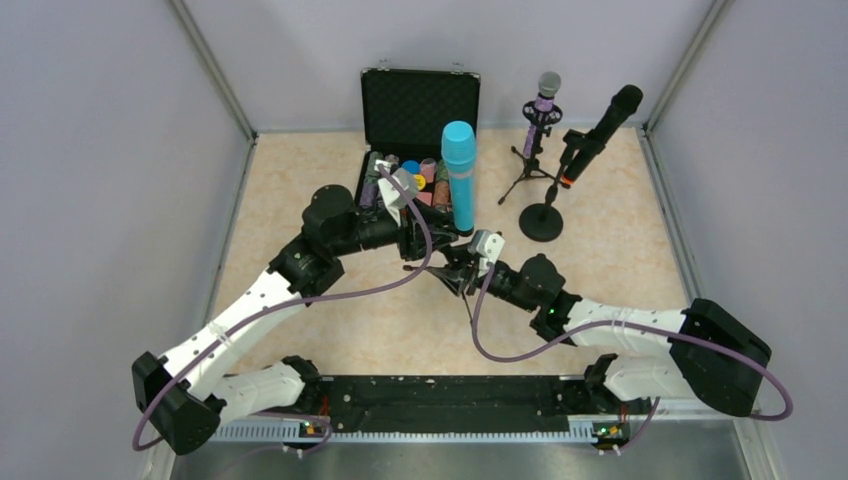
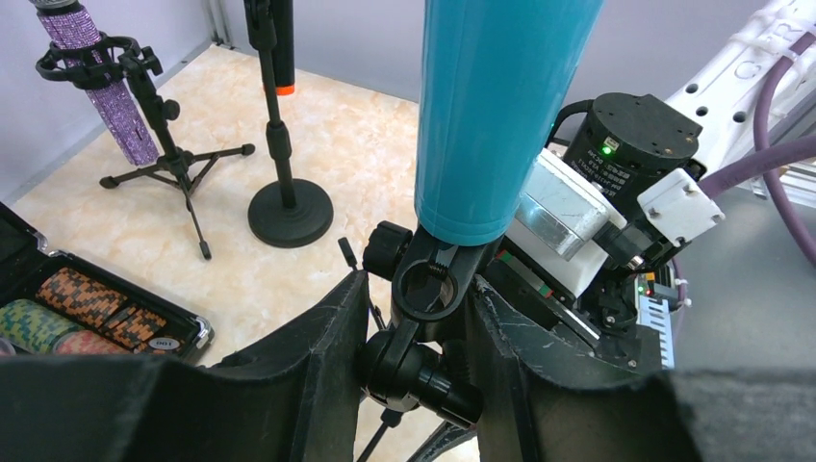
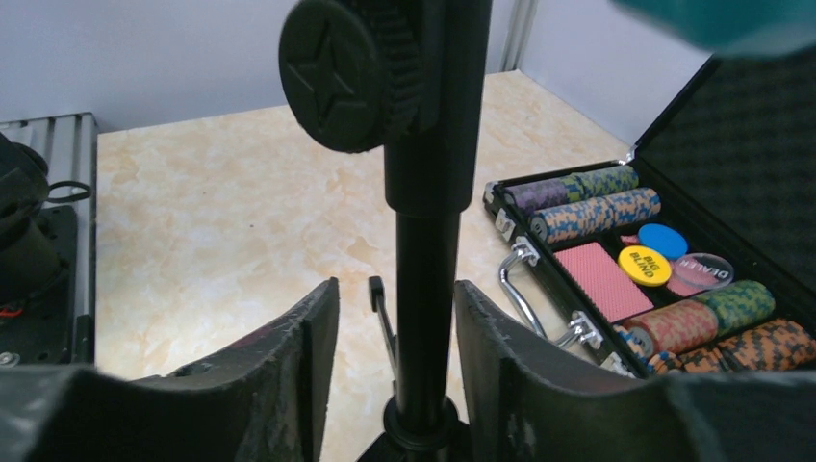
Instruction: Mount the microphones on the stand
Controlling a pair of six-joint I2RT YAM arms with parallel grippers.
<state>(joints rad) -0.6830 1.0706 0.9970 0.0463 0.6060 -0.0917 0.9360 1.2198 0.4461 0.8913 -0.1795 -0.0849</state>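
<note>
From above, both arms reach in from the near edge with elbows bent and meet at mid-table, the left gripper [image 1: 447, 243] just below the foot of the upright turquoise microphone [image 1: 459, 175] and the right gripper [image 1: 453, 270] just beside it, lower down. An open black case [image 1: 420, 105] stands behind them. To the right, the purple microphone [image 1: 545, 95] sits in a tripod stand [image 1: 527, 180] and the black microphone [image 1: 605, 125], orange end down, in a round-base stand [image 1: 541, 222]. No writing is legible from this view. From the left wrist, the left gripper is level, its jaws closed narrowly on the black mic clip [image 2: 430, 279] that carries the turquoise microphone. The right arm's wrist lies close behind, and the print on its labels is too small to read. From the right wrist, the right gripper straddles the stand's black pole [image 3: 423, 241] under a star-embossed knob [image 3: 337, 72]. Its jaws are narrow, with a gap showing on the left side. In the case, a yellow chip [image 3: 645, 265] reads "BIG BLIND" and a clear disc [image 3: 707, 271] reads "DEALER".
</note>
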